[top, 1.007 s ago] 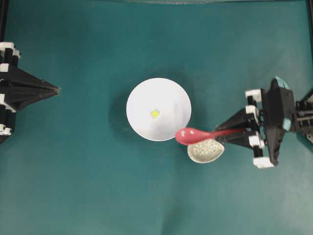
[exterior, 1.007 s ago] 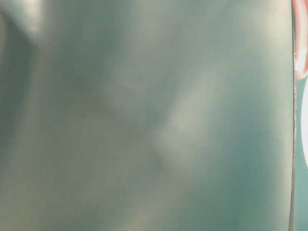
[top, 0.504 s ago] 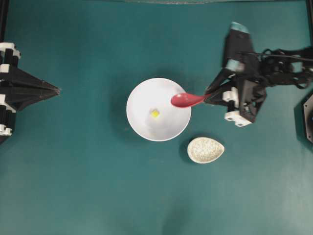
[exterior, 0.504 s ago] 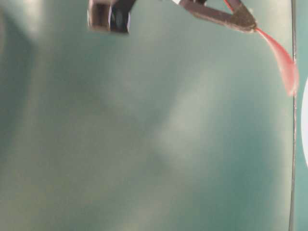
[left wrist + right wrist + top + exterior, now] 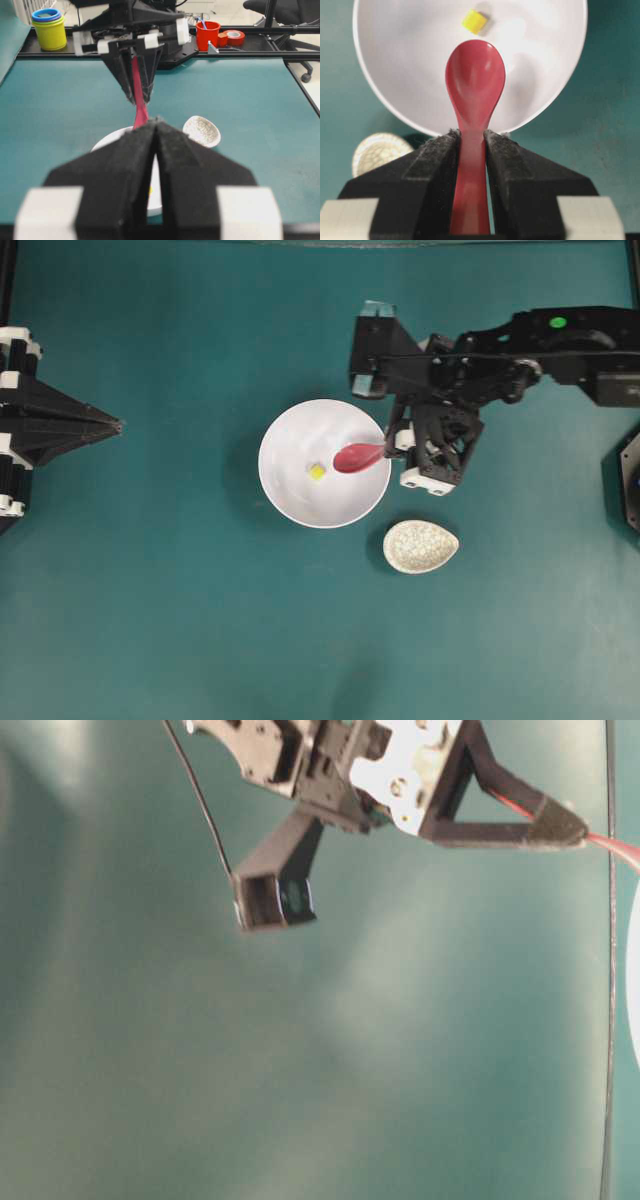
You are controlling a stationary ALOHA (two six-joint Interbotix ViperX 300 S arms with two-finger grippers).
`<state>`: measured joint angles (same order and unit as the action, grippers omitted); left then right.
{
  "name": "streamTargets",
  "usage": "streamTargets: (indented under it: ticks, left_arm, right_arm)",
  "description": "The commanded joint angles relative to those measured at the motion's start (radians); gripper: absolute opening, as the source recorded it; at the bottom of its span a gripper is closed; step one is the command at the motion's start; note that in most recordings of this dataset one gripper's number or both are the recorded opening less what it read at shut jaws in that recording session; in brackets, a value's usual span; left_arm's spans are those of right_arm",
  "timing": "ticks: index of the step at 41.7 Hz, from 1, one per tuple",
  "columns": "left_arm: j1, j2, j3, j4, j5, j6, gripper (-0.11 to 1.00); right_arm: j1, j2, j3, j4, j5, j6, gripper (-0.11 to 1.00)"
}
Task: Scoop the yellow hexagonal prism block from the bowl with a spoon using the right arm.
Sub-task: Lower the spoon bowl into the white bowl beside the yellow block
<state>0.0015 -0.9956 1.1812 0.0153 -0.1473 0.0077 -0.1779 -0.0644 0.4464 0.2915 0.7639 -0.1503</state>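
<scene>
Moved: spoon (image 5: 357, 456) over bowl (image 5: 290, 496) | scoop points toward block (image 5: 317, 472)

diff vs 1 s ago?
The right end effector, shut on the glossy red-pink spoon, swung from over the speckled beige egg-shaped dish up and left, so the scoop now hangs over the white bowl beside the yellow block. Left end effector, bowl, block and dish unmoved.

A teal tabletop (image 5: 150, 620) fills the overhead view under even light. Beyond its far edge, the left wrist view shows a black frame rail (image 5: 260, 47), a yellow cup with a blue rim (image 5: 50, 31), an orange-red cup (image 5: 208, 33), a red tape roll (image 5: 234, 36), a pale floor (image 5: 310, 85) and a black office chair (image 5: 282, 10).
</scene>
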Motion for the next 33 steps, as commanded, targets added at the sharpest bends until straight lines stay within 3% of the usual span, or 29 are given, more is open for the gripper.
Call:
streamTargets:
  ticks: [1,33]
  left_arm:
    - [0.000,0.009,-0.017,0.003,-0.005,0.002,0.00]
    - [0.002,0.009,-0.018,0.005,-0.005,0.003,0.00]
  right_arm:
    - [-0.002,0.002,-0.035,-0.017,0.006,0.018,0.23]
    - [0.044,0.097,-0.058,-0.023,-0.051,0.032,0.23]
